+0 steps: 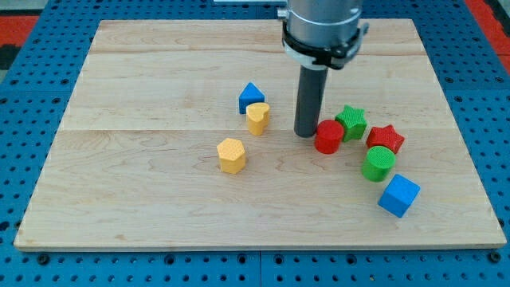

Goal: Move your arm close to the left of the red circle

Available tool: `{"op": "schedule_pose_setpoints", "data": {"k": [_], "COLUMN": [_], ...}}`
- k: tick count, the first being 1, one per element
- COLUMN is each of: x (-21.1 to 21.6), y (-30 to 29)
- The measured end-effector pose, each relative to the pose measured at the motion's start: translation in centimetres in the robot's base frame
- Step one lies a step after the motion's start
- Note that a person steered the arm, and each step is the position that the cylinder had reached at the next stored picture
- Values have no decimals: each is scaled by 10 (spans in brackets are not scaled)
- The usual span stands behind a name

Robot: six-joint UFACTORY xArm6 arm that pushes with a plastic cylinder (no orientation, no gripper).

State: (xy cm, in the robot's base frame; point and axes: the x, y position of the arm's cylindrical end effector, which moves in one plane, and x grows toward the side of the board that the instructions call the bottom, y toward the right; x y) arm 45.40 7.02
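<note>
One red circle [327, 136], upright; my tip [305, 134] just left.

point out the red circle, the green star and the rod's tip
red circle [327, 137], camera view, on its flat top face
green star [351, 121], camera view, on the middle of its top
my tip [306, 134], camera view, on the rod's very end, just left of the red circle

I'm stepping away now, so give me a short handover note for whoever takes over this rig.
My tip is down on the board, right beside the red circle, on its left in the view.
The red circle sits against the green star; the red star and the green circle lie to its right.
Done: the approach looks essentially complete.
Left: nothing obvious; just avoid nudging the red circle.
</note>
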Motion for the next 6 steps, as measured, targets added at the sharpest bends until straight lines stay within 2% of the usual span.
{"op": "schedule_pose_setpoints", "data": {"k": [2,6], "x": [18,18], "y": [-20,-27]}}
